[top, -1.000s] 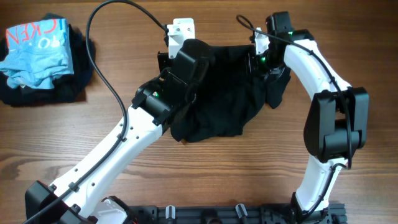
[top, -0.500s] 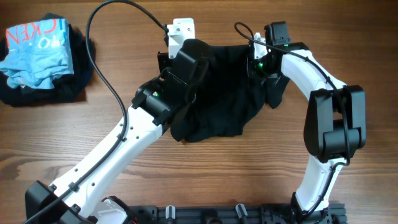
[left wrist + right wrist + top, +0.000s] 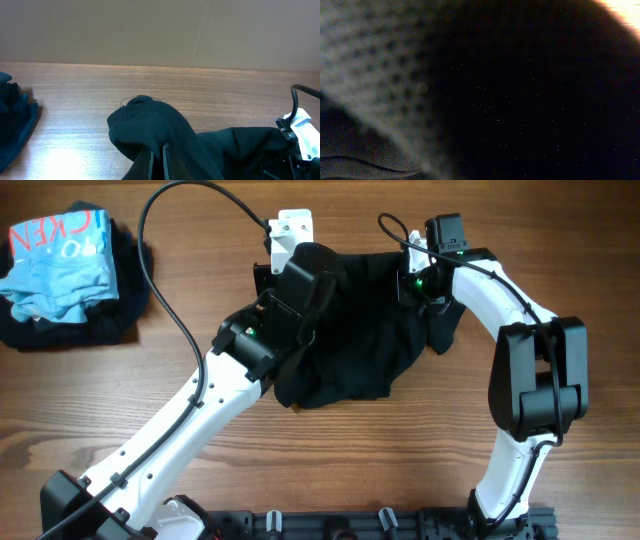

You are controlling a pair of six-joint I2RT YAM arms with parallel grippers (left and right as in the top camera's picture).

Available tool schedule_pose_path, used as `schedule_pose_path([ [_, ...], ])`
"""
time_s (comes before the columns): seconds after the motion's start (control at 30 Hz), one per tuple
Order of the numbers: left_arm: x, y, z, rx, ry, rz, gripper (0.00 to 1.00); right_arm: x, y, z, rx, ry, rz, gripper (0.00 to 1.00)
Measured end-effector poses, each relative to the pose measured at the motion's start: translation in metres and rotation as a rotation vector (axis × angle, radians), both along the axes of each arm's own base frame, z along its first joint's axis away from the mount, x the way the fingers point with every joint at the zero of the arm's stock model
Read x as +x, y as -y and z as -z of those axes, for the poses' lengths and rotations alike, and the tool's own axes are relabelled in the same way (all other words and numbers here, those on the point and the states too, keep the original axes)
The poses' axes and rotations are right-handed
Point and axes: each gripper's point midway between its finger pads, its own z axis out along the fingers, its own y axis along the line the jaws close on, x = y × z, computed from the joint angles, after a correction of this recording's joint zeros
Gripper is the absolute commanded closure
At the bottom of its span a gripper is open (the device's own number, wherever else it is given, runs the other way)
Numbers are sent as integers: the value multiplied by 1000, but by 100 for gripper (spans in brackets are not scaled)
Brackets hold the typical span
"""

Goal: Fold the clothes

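Held up by the left gripper, hanging: thin black T-shirt (image 3: 365, 340)

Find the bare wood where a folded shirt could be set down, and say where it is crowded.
Free: the front strip between left arm and right arm, below the black T-shirt; the front-left corner below the light-blue garment; the right edge beyond the right arm. Crowded: far centre, where both arms meet the T-shirt.

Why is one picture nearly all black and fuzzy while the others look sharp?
Right wrist: the black T-shirt fills the frame, very close to the lens, so its weave blurs out of focus; left wrist: sharp, with a soft glare patch on the table; overhead: evenly lit and crisp.
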Motion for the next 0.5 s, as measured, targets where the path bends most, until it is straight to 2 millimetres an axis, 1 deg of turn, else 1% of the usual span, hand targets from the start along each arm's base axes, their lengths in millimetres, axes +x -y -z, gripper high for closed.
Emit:
schedule_pose_path([
  [0.07, 0, 0, 0, 0, 0, 0, 96, 0, 0, 0, 1, -1, 1, 72],
  [0.13, 0, 0, 0, 0, 0, 0, 96, 0, 0, 0, 3, -4, 9, 69],
  [0.27, 0, 0, 0, 0, 0, 0, 96, 0, 0, 0, 4, -5, 11, 70],
  [0.37, 0, 0, 0, 0, 0, 0, 96, 0, 0, 0, 4, -5, 11, 77],
  [0.5, 0, 0, 0, 0, 0, 0, 96, -1, 0, 0, 6, -7, 11, 81],
])
